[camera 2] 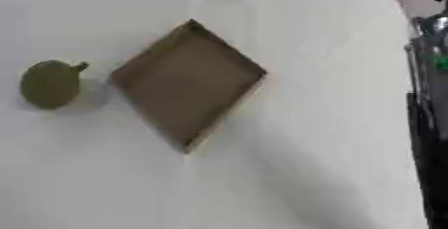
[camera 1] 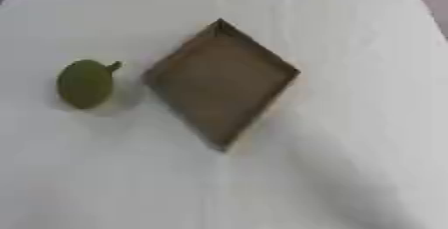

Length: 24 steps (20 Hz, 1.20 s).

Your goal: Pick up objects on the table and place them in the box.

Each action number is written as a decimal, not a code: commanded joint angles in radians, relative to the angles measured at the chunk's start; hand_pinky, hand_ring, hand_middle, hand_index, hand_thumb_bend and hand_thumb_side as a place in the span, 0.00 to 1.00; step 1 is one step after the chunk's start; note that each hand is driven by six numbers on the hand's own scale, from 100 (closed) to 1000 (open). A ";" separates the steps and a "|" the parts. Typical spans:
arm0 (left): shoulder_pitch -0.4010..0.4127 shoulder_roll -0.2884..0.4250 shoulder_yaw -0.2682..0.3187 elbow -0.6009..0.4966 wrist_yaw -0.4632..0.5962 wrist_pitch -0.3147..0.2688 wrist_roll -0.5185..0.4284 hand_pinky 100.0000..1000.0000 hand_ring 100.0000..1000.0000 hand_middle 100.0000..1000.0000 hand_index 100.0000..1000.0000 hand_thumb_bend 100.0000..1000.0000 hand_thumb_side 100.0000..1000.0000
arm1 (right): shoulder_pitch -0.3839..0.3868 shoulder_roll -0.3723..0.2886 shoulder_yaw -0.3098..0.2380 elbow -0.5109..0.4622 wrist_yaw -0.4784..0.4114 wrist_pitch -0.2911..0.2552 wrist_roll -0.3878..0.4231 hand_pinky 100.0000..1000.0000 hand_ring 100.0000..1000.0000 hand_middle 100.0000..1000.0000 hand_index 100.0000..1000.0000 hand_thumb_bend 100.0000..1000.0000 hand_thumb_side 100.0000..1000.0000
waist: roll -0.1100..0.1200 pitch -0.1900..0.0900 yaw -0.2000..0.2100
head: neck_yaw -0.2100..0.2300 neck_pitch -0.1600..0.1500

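neither hand shows in either view. green round fruit with a stem (camera 1: pixel 85 83) lies on the white table (camera 1: pixel 332 163), just left of the empty brown box (camera 1: pixel 220 80). only the right eye view shows a dark frame (camera 2: pixel 427 123) at its right edge.

A shallow brown cardboard box (camera 1: pixel 220 80) lies open on the white table (camera 1: pixel 350 163), turned cornerwise like a diamond; a round green fruit-like object (camera 1: pixel 85 83) with a short stem rests just left of it, apart; no fingers show
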 commanded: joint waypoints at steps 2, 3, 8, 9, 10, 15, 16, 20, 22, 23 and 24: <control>0.004 0.019 0.013 -0.019 0.004 0.001 -0.002 0.60 0.56 0.58 0.79 0.00 0.54 | -0.012 -0.014 -0.004 -0.016 -0.002 0.001 0.000 0.76 0.60 0.51 0.80 0.00 0.55 | 0.003 -0.025 0.002 | 0.002 -0.003; 0.005 0.019 0.013 -0.019 0.004 0.001 -0.002 0.60 0.56 0.58 0.79 0.00 0.54 | -0.012 -0.014 -0.004 -0.016 -0.002 0.001 0.000 0.76 0.60 0.51 0.80 0.00 0.55 | 0.003 -0.025 0.002 | 0.002 -0.003; 0.006 0.029 0.014 -0.009 -0.006 0.006 -0.008 0.62 0.59 0.62 0.82 0.00 0.57 | -0.012 -0.016 -0.003 -0.016 -0.002 0.001 0.000 0.76 0.61 0.51 0.80 0.00 0.55 | 0.005 -0.025 0.001 | -0.002 -0.002; 0.007 0.043 0.012 0.001 -0.016 0.014 -0.017 0.63 0.61 0.64 0.84 0.00 0.58 | -0.013 -0.017 -0.003 -0.016 -0.002 0.001 0.001 0.76 0.61 0.51 0.80 0.00 0.55 | 0.006 -0.025 0.000 | -0.004 -0.001; 0.005 0.061 0.009 0.015 -0.028 0.023 -0.027 0.64 0.63 0.66 0.85 0.00 0.59 | -0.013 -0.017 -0.002 -0.016 -0.001 0.002 0.002 0.76 0.61 0.51 0.80 0.00 0.55 | 0.007 -0.025 0.000 | -0.005 0.001; -0.007 0.179 -0.031 0.104 -0.099 0.058 -0.069 0.71 0.72 0.72 0.86 0.00 0.59 | -0.011 -0.025 0.002 -0.016 -0.001 0.004 0.008 0.76 0.61 0.51 0.80 0.00 0.55 | 0.018 -0.027 -0.002 | -0.003 0.008; -0.008 0.203 -0.043 0.123 -0.114 0.067 -0.081 0.73 0.73 0.73 0.86 0.00 0.59 | -0.010 -0.026 0.004 -0.016 -0.001 0.004 0.009 0.76 0.61 0.51 0.80 0.00 0.55 | 0.021 -0.027 -0.003 | -0.003 0.008; -0.040 0.307 -0.111 0.168 -0.178 0.080 -0.141 0.77 0.75 0.75 0.87 0.00 0.60 | -0.011 -0.028 0.010 -0.016 -0.004 0.005 0.015 0.76 0.61 0.51 0.80 0.00 0.55 | 0.028 -0.026 -0.008 | -0.003 0.009; -0.068 0.357 -0.143 0.192 -0.209 0.091 -0.166 0.78 0.77 0.76 0.87 0.00 0.62 | -0.012 -0.027 0.011 -0.016 -0.005 0.006 0.016 0.77 0.61 0.51 0.80 0.00 0.55 | 0.029 -0.026 -0.010 | -0.006 0.010; -0.084 0.381 -0.159 0.202 -0.224 0.099 -0.175 0.79 0.77 0.77 0.87 0.00 0.63 | -0.012 -0.026 0.012 -0.016 -0.006 0.006 0.017 0.77 0.61 0.51 0.80 0.00 0.55 | 0.029 -0.026 -0.011 | -0.008 0.010; -0.101 0.406 -0.177 0.210 -0.239 0.106 -0.182 0.80 0.77 0.77 0.88 0.00 0.63 | -0.012 -0.025 0.012 -0.016 -0.007 0.006 0.017 0.77 0.61 0.51 0.80 0.00 0.55 | 0.029 -0.027 -0.013 | -0.008 0.010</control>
